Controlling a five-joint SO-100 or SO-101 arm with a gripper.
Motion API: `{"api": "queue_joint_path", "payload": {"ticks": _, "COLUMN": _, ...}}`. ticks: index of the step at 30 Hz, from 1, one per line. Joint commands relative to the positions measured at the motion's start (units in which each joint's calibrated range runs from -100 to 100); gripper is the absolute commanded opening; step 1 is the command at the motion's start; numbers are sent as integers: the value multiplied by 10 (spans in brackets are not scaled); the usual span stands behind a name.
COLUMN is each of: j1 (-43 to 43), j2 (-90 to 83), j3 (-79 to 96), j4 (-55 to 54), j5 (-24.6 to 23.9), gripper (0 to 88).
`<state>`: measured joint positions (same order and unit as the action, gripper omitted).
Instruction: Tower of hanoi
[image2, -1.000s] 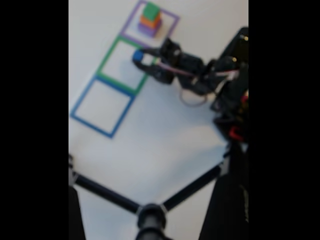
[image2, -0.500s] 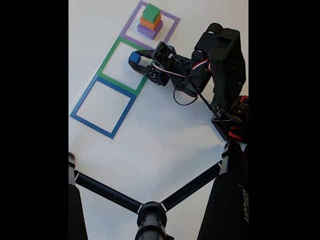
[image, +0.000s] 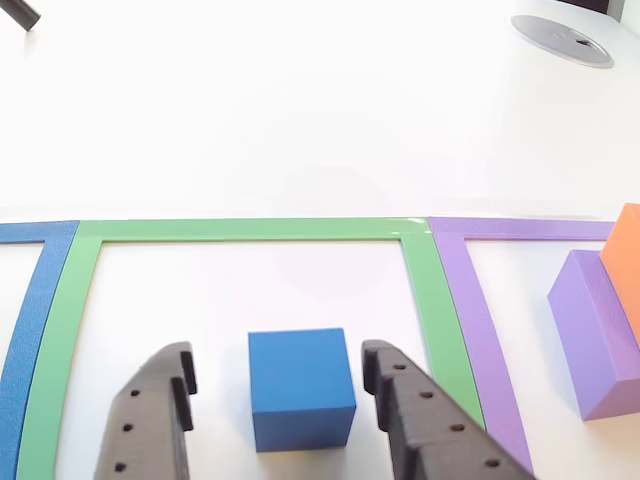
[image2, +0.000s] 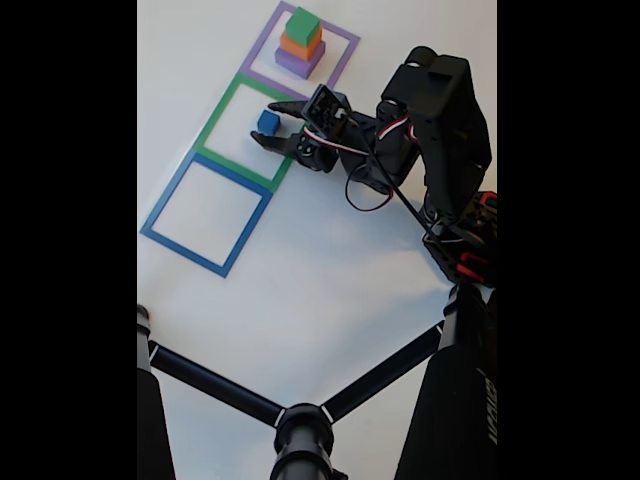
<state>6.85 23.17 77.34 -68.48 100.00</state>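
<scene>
**Blue cube between parted jaws**

Small blue cube (image: 301, 388) resting inside flat green square outline (image: 240, 230), flanked by black two-finger gripper (image: 280, 400), jaws apart, not touching. Fixed view only: green-orange-purple block stack (image2: 300, 41) at 1 o'clock from cube (image2: 268, 122).

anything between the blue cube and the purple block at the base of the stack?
Between the blue cube and purple block lie bare table, a gripper finger, then the green outline's side and the purple outline's side. Clearest in the other view.

Bright, even light; soft, faint shadows.
</scene>
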Motion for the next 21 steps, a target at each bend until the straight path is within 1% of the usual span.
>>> {"api": "queue_joint_path", "payload": {"ticks": 1, "j1": -2, "j2": -48, "j3": 16, "j4": -6, "j5": 0, "gripper": 201}}
{"api": "queue_joint_path", "payload": {"ticks": 4, "j1": -1, "j2": -118, "j3": 43, "j4": 31, "j5": 0, "gripper": 195}}
{"api": "queue_joint_path", "payload": {"ticks": 6, "j1": -1, "j2": -188, "j3": 65, "j4": 74, "j5": 0, "gripper": 198}}
{"api": "queue_joint_path", "payload": {"ticks": 10, "j1": 5, "j2": -357, "j3": 92, "j4": 205, "j5": 0, "gripper": 180}}
{"api": "queue_joint_path", "payload": {"ticks": 12, "j1": 13, "j2": -449, "j3": 84, "j4": 306, "j5": 0, "gripper": 133}}
{"api": "queue_joint_path", "payload": {"ticks": 14, "j1": 25, "j2": -541, "j3": 71, "j4": 422, "j5": 0, "gripper": 49}}
{"api": "queue_joint_path", "payload": {"ticks": 15, "j1": 29, "j2": -583, "j3": 62, "j4": 478, "j5": 0, "gripper": 21}}
{"api": "queue_joint_path", "payload": {"ticks": 17, "j1": 44, "j2": -664, "j3": 33, "j4": 609, "j5": 0, "gripper": 5}}
{"api": "queue_joint_path", "payload": {"ticks": 21, "j1": 67, "j2": -810, "j3": -76, "j4": 933, "j5": 0, "gripper": 5}}
